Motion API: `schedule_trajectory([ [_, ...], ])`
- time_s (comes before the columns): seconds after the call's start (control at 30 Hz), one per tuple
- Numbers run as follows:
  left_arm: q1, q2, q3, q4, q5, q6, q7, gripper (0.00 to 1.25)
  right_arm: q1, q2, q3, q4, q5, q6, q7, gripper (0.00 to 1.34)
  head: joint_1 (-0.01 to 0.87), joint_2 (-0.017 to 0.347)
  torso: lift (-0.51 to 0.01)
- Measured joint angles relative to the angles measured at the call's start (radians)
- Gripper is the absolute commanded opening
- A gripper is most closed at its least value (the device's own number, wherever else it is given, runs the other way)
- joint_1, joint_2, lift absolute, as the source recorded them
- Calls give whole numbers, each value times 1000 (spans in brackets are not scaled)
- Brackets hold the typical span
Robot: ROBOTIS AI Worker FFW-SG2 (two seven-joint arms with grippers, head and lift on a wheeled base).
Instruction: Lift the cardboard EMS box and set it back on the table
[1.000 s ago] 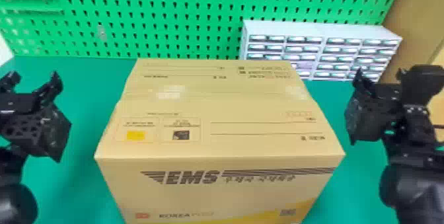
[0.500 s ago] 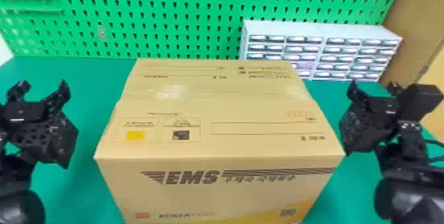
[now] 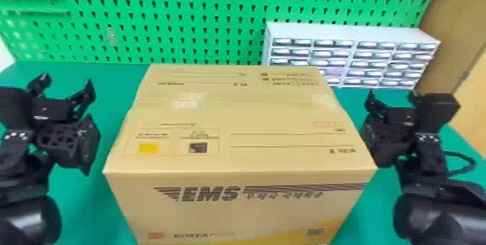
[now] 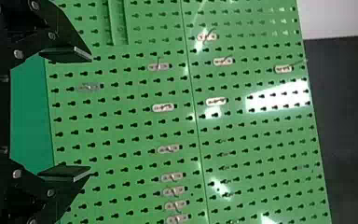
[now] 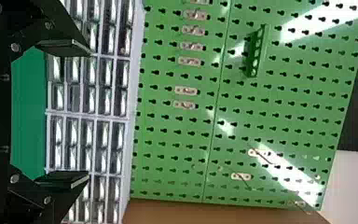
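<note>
Well, EMS box (image 3: 235, 117) between both tools (image 3: 65, 82)

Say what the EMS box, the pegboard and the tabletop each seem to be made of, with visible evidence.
EMS box: apparently cardboard, mostly matt; tan panels with print and creased edges.
Pegboard: glossy, likely painted metal, possibly plastic; glare streaks cross its perforated green face.
Tabletop: even, dull green surface, perhaps a rubber mat or laminate; the look leaves it open.

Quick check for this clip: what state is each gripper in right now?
Left gripper: open, holding nothing.
Right gripper: open, holding nothing.
</note>
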Motion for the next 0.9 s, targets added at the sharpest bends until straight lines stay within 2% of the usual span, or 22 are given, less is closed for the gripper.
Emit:
schedule_trajectory([
  [0.4,-16,-1,-125,-1,-37,24,110,845,-39,49,86,72,15,-27,-2,996,678,-14,-96],
  [0.9,-18,-1,-172,1,-31,43,122,845,-48,52,167,88,14,-32,-2,996,678,-14,-96],
])
